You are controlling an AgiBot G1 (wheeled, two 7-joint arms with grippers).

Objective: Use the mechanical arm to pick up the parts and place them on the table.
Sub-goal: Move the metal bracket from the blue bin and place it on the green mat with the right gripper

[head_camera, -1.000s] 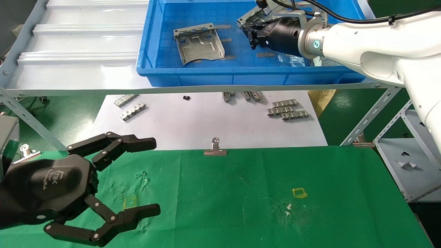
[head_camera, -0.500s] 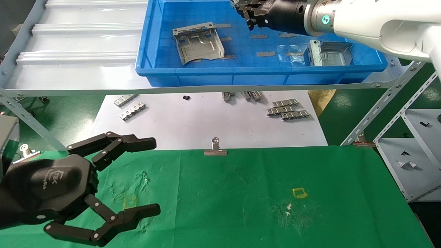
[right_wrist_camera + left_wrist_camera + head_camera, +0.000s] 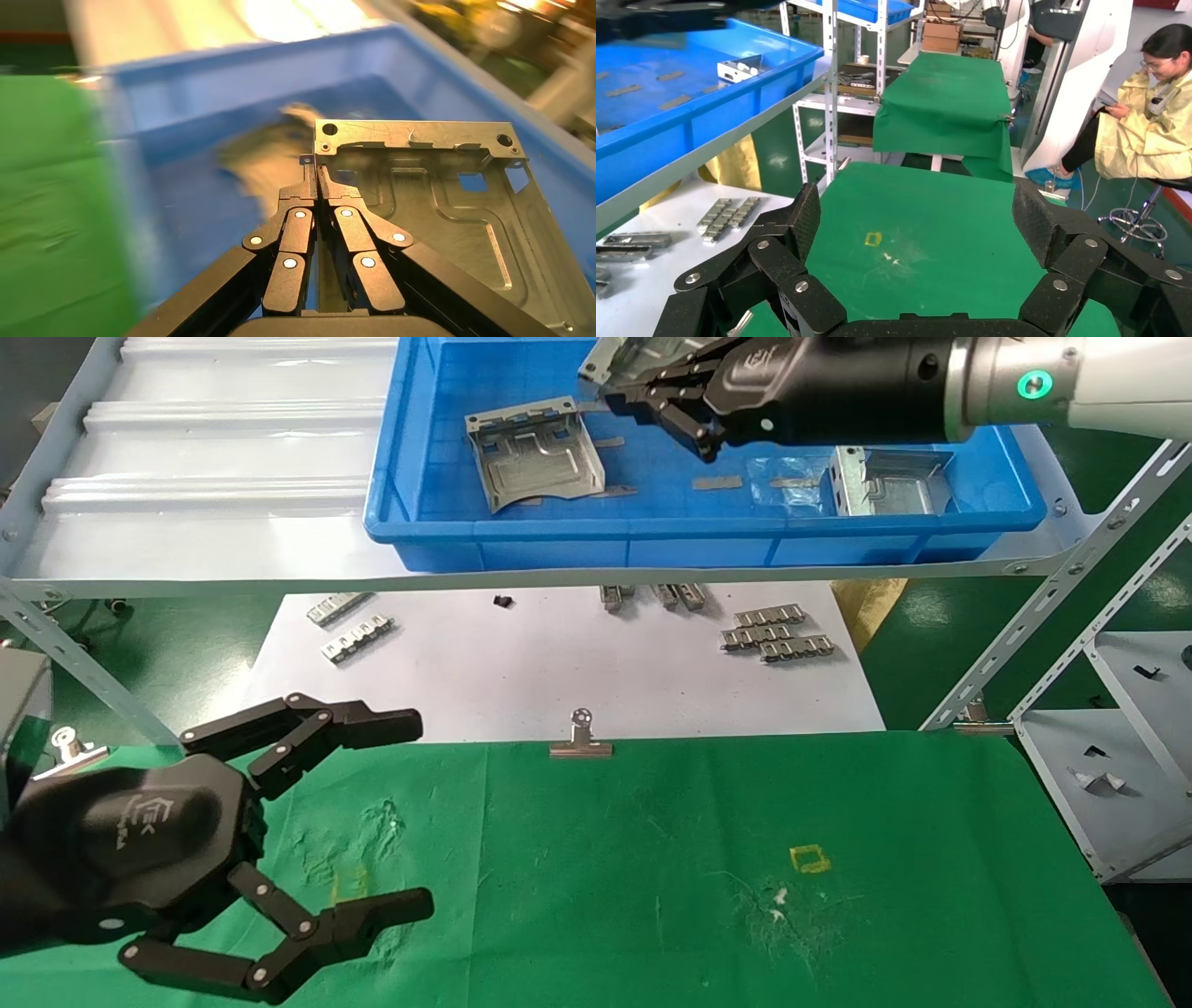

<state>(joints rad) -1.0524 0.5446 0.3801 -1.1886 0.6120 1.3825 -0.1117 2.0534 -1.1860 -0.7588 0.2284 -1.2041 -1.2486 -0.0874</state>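
Note:
My right gripper [image 3: 622, 395] is shut on the rim of a shiny stamped metal part [image 3: 633, 354] and holds it raised above the blue bin [image 3: 577, 544]. In the right wrist view the fingers [image 3: 306, 189] pinch the part's folded edge [image 3: 450, 189]. A second part [image 3: 535, 453] lies at the bin's left and a third [image 3: 889, 481] at its right. My left gripper [image 3: 405, 812] is open and empty, hovering over the near left of the green table [image 3: 652, 859]; its wrist view shows the table [image 3: 933, 210] between the pads.
The bin sits on a pale grey ribbed shelf [image 3: 214, 458]. Flat grey strips [image 3: 717, 482] lie in the bin. Below, a white sheet [image 3: 559, 663] carries ridged clip strips [image 3: 773, 635]. A binder clip [image 3: 581, 740] holds the cloth's far edge. A yellow square mark [image 3: 808, 859] is on the cloth.
My right gripper has swung left and up over the bin with the part in it, uncovering the third part at the bin's right. The left arm has not moved.

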